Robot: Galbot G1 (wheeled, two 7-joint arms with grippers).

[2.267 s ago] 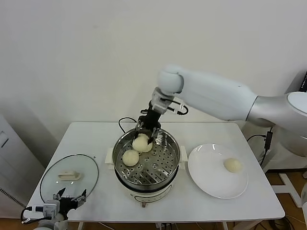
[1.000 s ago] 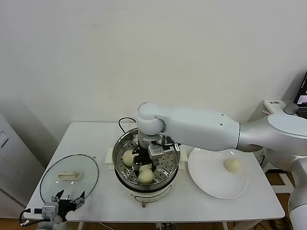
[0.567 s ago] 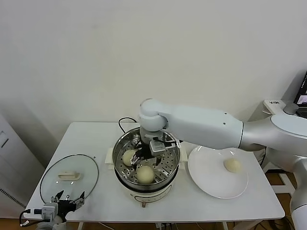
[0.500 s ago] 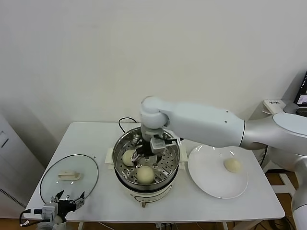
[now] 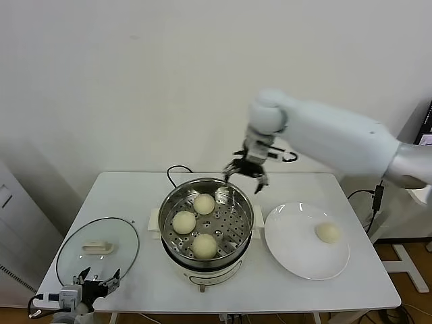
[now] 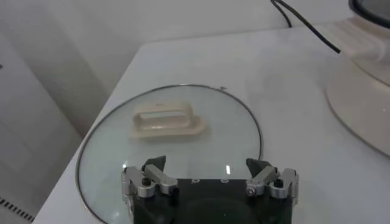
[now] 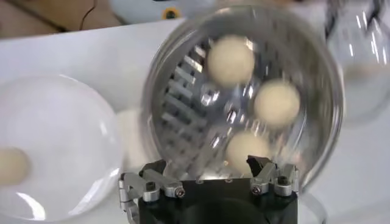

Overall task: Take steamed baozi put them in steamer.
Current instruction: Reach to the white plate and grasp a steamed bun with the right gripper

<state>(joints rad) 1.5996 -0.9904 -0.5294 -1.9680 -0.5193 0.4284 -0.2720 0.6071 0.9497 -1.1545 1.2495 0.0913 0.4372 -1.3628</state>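
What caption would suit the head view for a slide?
Three steamed baozi in the steamer, one on the plate; right gripper open above the rim.

The right gripper (image 5: 246, 174) has let go and moved back from over the steamer (image 5: 206, 223) to above its far rim, empty; 3 baozi (image 5: 204, 246) now lie uncovered inside.

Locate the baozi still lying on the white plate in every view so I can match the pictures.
Head view: the last baozi lies on the right part of the plate, right of the steamer.
Right wrist view: the same baozi sits at the picture's left edge, partly cut off, on the plate.
Left wrist view: not in it.
Shared landmark: the steamer with three baozi inside, in the head and right wrist views.
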